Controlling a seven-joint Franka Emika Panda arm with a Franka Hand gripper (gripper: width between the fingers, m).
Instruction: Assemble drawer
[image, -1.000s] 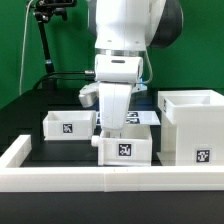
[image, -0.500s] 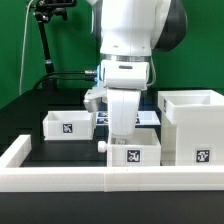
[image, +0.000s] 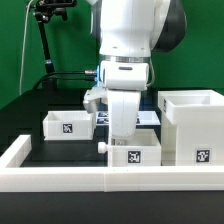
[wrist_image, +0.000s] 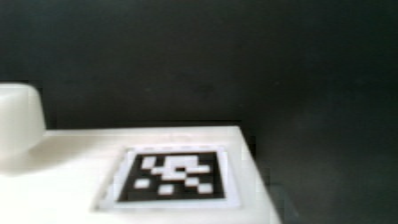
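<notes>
My gripper hangs straight down over the knobbed tray, and my fingertips drop behind its rim, so I cannot tell whether my jaws are clamped on a wall or standing loose. The tray sits about midway along the worktop's front edge, just behind the long low rail. Its long axis runs along that edge. Its knob points toward the exterior view's left, and its tag faces the front edge. The tall shell stands just beside it near the front corner on the exterior view's right, open end up; I cannot tell whether the two touch. The second tray lies farther back toward the exterior view's left edge, well apart. My wrist camera shows a blurred tagged white surface and dark worktop.
</notes>
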